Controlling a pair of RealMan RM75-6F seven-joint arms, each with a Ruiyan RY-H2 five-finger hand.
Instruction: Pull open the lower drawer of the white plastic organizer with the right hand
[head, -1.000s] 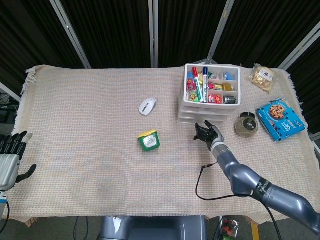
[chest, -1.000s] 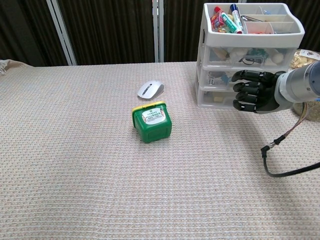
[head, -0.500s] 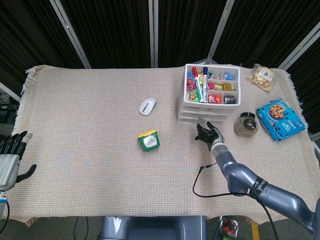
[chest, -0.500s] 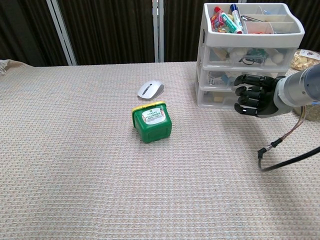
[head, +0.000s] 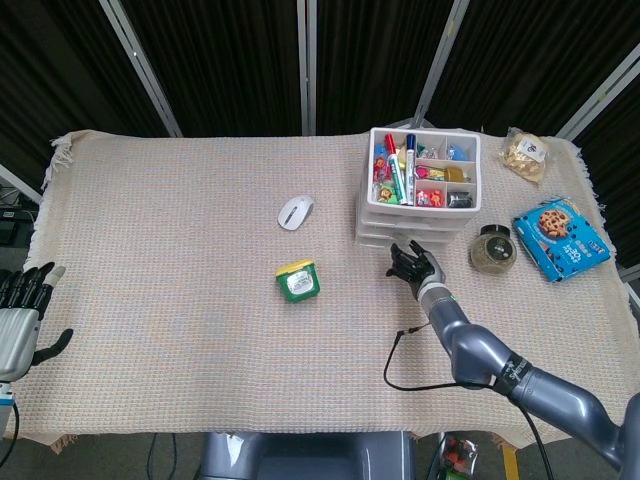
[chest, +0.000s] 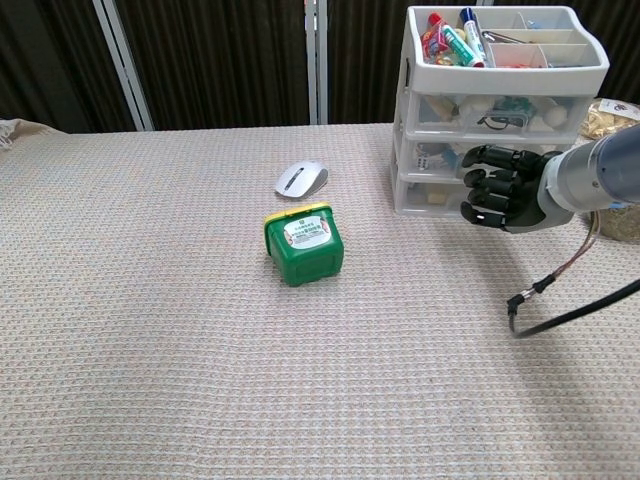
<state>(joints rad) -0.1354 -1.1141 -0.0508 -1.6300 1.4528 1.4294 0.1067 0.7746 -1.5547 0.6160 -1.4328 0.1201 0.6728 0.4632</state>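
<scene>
Right now your right hand (chest: 503, 196) hangs just in front of the white plastic organizer (chest: 500, 110), fingers curled loosely toward its face and closed on nothing, so no grasp has been made. The lower drawer (chest: 432, 194) lies beyond and below those fingertips, at the bottom of the stack against the cloth, and its long axis runs left to right across your approach; judging from the chest view, the hand sits toward the drawer's right part, and whether a fingertip already touches the front cannot be told. The pull will have to come straight back toward you, square to that front. Your left hand (head: 18, 318) rests open at the far near-left edge of the table, well apart and no use here. Expect the organizer to be light: translucent, smooth plastic on a coarse woven tablecloth (head: 180, 230), loaded on top with markers (head: 398, 168), so it may slide as a whole rather than release the drawer. The green box (chest: 303, 242) and white mouse (chest: 301, 178) stand well clear to the left.
</scene>
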